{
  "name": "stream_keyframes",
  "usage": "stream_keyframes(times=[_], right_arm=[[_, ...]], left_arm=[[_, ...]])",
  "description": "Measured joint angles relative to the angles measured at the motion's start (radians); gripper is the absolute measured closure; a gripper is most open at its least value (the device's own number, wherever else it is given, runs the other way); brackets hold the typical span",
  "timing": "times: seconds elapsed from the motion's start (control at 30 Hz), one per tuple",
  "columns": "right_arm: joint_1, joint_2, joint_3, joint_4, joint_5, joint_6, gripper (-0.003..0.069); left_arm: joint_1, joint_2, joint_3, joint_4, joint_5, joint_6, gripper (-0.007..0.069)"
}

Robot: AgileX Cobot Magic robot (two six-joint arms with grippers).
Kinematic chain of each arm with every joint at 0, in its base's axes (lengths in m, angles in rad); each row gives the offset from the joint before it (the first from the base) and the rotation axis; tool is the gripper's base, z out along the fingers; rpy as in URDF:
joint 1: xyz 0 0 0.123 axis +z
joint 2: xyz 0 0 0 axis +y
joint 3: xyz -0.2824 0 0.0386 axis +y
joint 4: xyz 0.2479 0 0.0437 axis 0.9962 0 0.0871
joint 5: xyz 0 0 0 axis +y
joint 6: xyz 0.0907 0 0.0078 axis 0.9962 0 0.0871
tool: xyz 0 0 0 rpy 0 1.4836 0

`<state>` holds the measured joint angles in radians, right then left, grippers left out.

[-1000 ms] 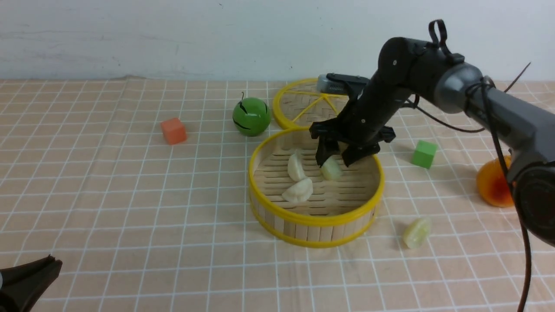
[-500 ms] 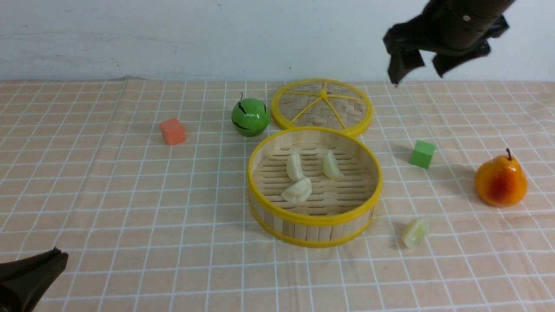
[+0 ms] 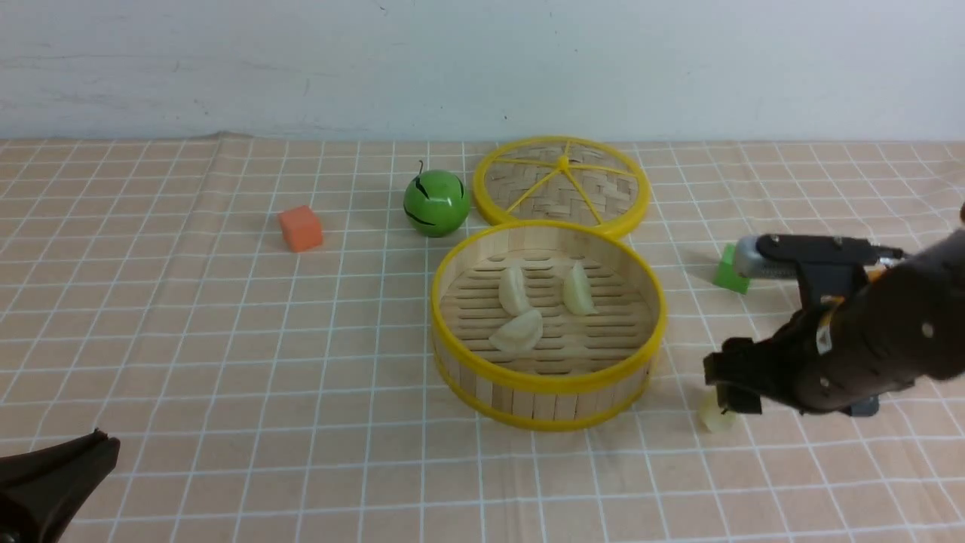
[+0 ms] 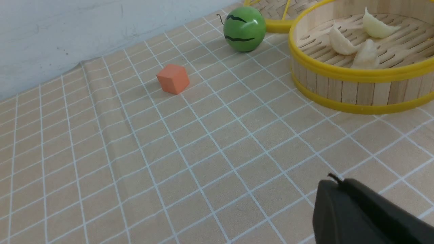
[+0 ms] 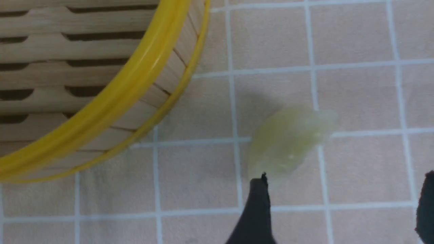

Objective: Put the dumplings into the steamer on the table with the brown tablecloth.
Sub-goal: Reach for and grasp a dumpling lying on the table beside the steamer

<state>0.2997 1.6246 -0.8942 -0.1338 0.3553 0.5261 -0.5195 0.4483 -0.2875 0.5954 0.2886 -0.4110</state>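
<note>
Bamboo steamer basket (image 3: 528,400), round and shallow with bright yellow rims, sits on the worktop with the light brown white-grid tablecloth (image 3: 188,339). Three of the pale crescent toy dumplings (image 3: 520,332) are already lying on its slatted floor. The fourth dumpling (image 5: 288,142), a slightly greener one, is on the cloth just outside the steamer, off its right front side. It's close to the wall but not touching it.

The right hand (image 3: 737,388) is down low at that one with its jaws spread as wide as they go and nothing in them. On the wrist camera one fingertip (image 5: 259,189) looks right at the dumpling's edge while the other is way off to the side, so the line-up is lopsided. I'd guess it needs a small nudge to centre before closing, or it'll just shove the thing along the cloth.

The left hand (image 3: 68,471) is closed and empty, well away from the steamer off its left front, presumably to keep out of the way.

The flat woven yellow-rimmed lid (image 3: 562,185) lies right behind the steamer, which leaves the basket open for the last drop.
</note>
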Motion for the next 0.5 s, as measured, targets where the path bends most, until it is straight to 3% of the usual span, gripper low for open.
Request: stream_keyframes(times=[0.17,0.33,0.5], right_arm=[[0.000,0.094,0.036,0.000,-0.231,0.041,0.0084],[0.000,0.179,0.032,-0.011,-0.324,0.042,0.0124],[-0.006,0.186,0.025,-0.049,-0.299,0.039,0.0279]], left_arm=[[0.000,0.000,0.000,0.000,0.000,-0.002,0.0637],[0.000,0.000,0.000,0.000,0.004,-0.002,0.0637],[0.000,0.000,0.000,-0.001,0.032,-0.002,0.0635]])
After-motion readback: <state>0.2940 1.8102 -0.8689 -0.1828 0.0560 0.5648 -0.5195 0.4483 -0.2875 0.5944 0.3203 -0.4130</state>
